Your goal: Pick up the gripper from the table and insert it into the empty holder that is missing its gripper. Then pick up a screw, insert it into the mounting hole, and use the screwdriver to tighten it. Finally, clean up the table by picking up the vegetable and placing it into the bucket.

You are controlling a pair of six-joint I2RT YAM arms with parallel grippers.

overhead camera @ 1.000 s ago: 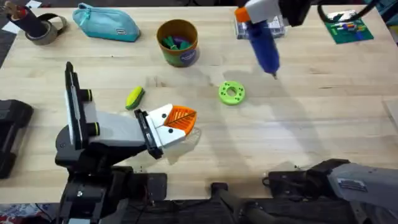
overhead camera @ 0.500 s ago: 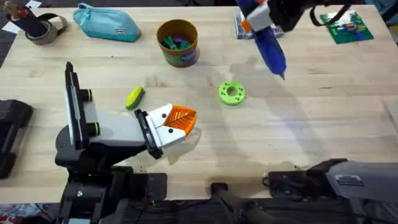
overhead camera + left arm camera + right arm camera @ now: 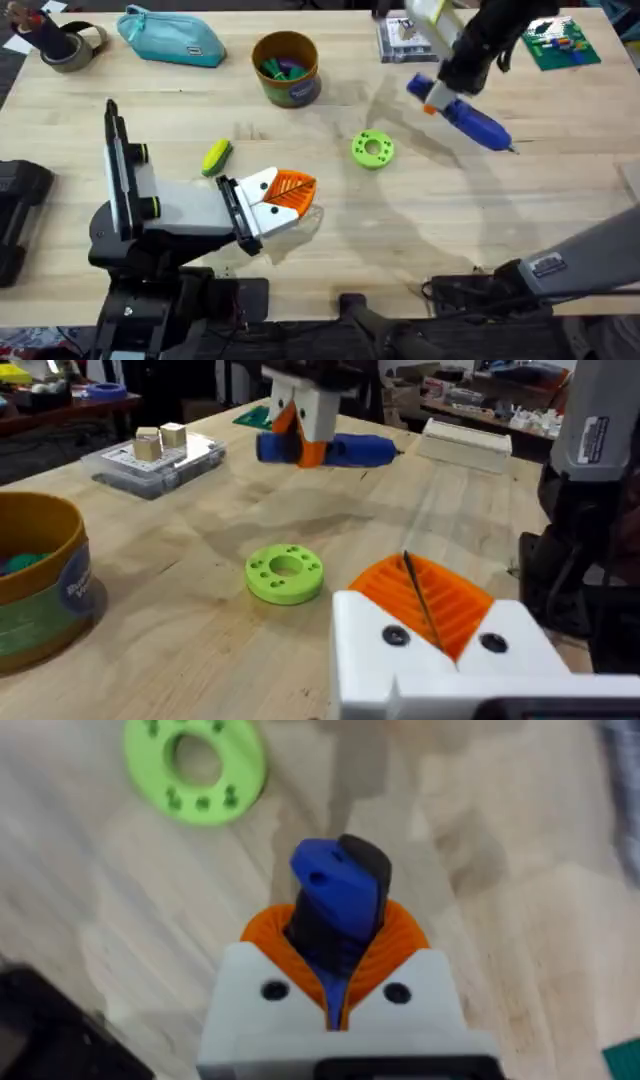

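1. My right gripper (image 3: 447, 88) is up over the far right part of the table (image 3: 420, 220), its orange pads pinched on the blue screwdriver (image 3: 470, 119).
2. From overhead the screwdriver lies at a slant, bit tip pointing right and toward me, with its shadow on the wood below.
3. In the right wrist view the screwdriver (image 3: 338, 905) sits clamped between the ribbed pads, and the green disc (image 3: 196, 767) lies on the wood beyond it.
4. My left gripper (image 3: 283, 196) is held up above the table's middle-left. I see its white block and two orange ribbed fingers (image 3: 291, 188); the jaws are closed.
5. In the left wrist view those orange fingers sit above the white block (image 3: 440, 660), with the green disc (image 3: 285, 573) just ahead on the wood.
6. The vegetable (image 3: 216, 157) lies on the table just beside the left arm, on its far side, well apart from the bucket.
7. The bucket (image 3: 286, 68) stands upright toward the far edge, green and purple bits inside.
8. A teal pouch (image 3: 171, 37) lies left of the bucket, and a tape roll (image 3: 70, 47) sits at the far left corner.
9. The green disc (image 3: 373, 150) lies between the two grippers.
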